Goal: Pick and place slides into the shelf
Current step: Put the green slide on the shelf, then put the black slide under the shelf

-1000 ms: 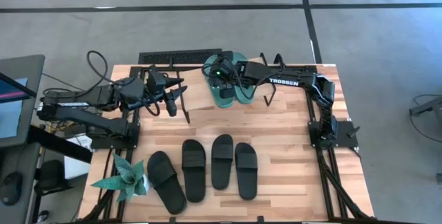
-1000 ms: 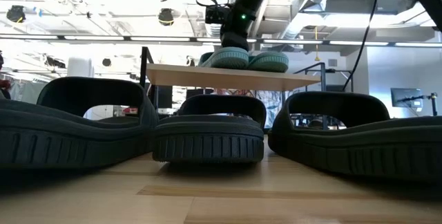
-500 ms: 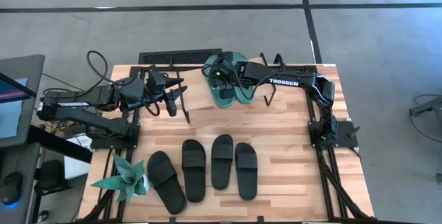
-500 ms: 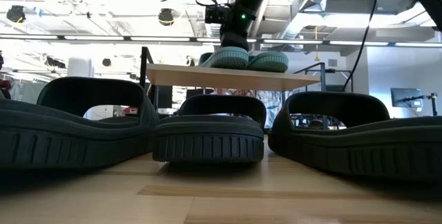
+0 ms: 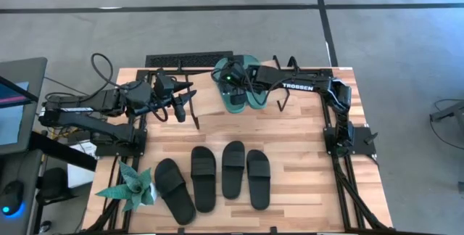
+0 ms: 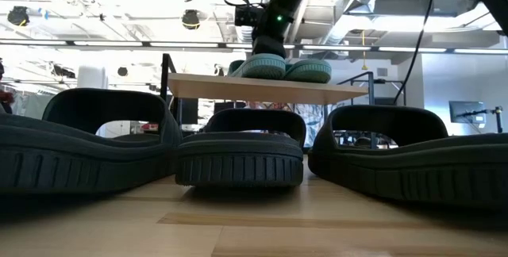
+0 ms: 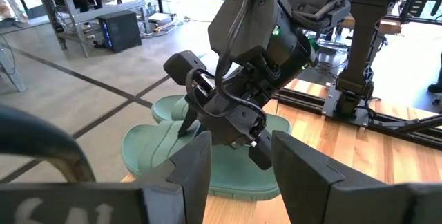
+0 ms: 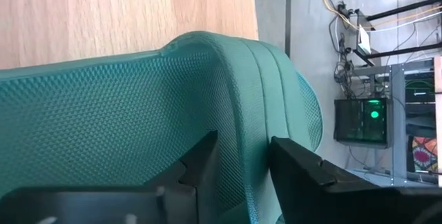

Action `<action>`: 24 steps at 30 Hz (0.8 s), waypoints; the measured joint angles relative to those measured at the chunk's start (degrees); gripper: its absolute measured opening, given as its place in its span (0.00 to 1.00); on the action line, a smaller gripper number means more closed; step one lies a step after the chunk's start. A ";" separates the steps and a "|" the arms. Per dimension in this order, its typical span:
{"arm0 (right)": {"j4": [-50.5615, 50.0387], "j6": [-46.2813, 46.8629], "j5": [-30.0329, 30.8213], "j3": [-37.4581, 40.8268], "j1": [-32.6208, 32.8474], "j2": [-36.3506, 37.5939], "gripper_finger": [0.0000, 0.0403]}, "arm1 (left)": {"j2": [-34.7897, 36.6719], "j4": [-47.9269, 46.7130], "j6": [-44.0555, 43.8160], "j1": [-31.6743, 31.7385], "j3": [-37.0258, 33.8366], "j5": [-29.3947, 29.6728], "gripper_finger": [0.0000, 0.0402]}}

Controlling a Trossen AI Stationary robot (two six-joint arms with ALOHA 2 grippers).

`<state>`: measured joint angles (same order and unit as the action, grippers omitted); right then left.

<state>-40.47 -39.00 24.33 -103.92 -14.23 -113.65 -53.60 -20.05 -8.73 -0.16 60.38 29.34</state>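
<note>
Two teal slides (image 5: 233, 96) (image 5: 254, 91) lie side by side on the shelf (image 6: 262, 89) at the table's far middle, soles on its plank. My right gripper (image 8: 238, 162) slants down over the left teal slide (image 7: 173, 148). It is open, with the ridge of the slide's strap between its fingers. My left gripper (image 7: 238, 162) waits open at the table's left, raised and pointing toward the shelf, with nothing in it. Several black slides (image 5: 203, 178) lie in a row near the front edge. My right gripper comes at the left teal slide from above at a slant, and its fingers (image 8: 200, 162) stand on either side of the strap's raised edge (image 8: 242, 113). I cannot tell whether they touch it. The slide lies flat on the shelf's plank.
A teal paper plant (image 5: 132, 188) stands at the near left corner. A black grille (image 5: 188, 59) lies past the table's far edge. Bare wood (image 5: 290, 130) lies between the shelf and the row of black slides. The shelf's thin black legs (image 5: 283, 101) reach down to the tabletop.
</note>
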 joint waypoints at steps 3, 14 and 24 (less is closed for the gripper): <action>0.01 -0.47 0.01 0.00 0.29 0.00 0.32 | 0.00 0.00 0.00 0.00 0.00 0.00 0.35; 0.02 -3.49 0.20 0.02 1.10 0.24 0.34 | 0.00 0.00 -0.02 -0.01 0.00 -0.02 0.35; -2.80 -4.80 0.03 -3.32 1.10 0.42 0.33 | 0.00 0.02 -0.02 0.00 0.00 0.00 0.35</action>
<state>-43.26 -43.80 24.36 -107.24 -13.13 -113.23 -53.60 -20.03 -8.75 -0.16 60.38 29.34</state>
